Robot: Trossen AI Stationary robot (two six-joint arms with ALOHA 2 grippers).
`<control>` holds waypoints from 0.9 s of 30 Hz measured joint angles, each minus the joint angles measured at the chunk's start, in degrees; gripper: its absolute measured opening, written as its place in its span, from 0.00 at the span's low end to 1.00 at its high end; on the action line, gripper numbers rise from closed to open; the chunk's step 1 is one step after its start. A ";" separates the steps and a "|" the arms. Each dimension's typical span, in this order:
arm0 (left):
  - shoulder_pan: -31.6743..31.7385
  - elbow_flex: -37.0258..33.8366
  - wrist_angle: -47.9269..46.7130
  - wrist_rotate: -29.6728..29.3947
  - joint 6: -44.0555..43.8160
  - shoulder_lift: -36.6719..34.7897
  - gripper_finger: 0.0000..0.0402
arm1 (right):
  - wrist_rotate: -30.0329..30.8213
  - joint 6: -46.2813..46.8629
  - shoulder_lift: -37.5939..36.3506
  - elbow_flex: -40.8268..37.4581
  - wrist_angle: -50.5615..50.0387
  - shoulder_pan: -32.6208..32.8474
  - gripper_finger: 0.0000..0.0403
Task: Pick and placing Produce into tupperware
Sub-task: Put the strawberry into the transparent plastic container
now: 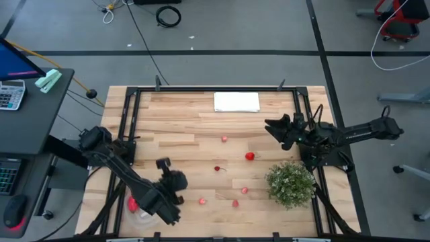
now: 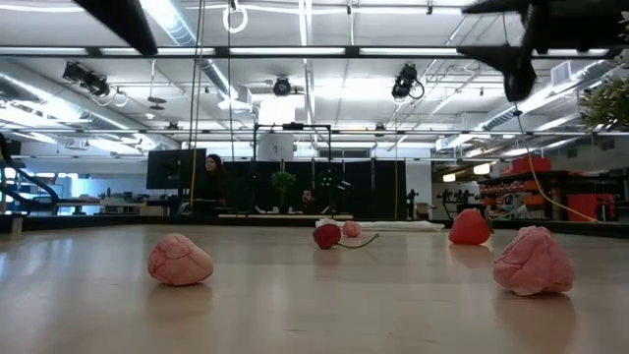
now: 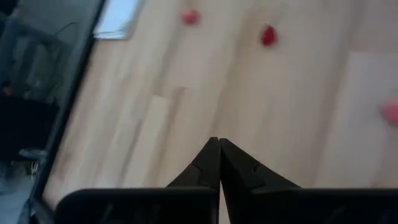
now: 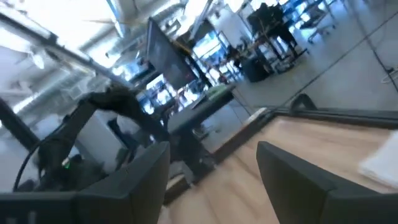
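Note:
Small red and pink produce lies scattered mid-table: a red piece (image 1: 250, 156), a cherry-like one (image 1: 217, 168), and pink ones (image 1: 224, 138), (image 1: 244, 191), (image 1: 201, 199), (image 1: 236, 203). The clear round tupperware (image 1: 141, 211) sits at the near left, partly under my left arm, and a red piece (image 1: 132, 202) shows in it. My left gripper (image 1: 163, 164) is shut and holds nothing. It hangs above the table just right of the tupperware; in its wrist view the fingertips (image 3: 219, 149) meet. My right gripper (image 1: 274, 128) is open, raised at the far right, and holds nothing (image 4: 214, 168).
A bushy green plant (image 1: 290, 183) stands at the near right, below my right arm. A flat white sheet (image 1: 236, 101) lies at the far edge. A black frame (image 1: 127, 114) runs round the tabletop. Bare wood lies between the produce and the sheet.

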 joint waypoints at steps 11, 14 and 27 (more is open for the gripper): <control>0.09 0.02 -3.45 -7.78 -4.49 -4.82 0.04 | -6.79 -9.78 27.73 29.70 -39.68 3.22 0.62; 0.31 0.02 -3.34 -8.02 -3.97 -4.82 0.02 | -2.38 -10.67 33.27 33.52 -41.80 3.20 0.62; -0.13 0.02 -2.98 -8.22 -5.15 -4.78 0.05 | 1.24 -11.86 45.39 38.37 -46.35 -0.01 0.62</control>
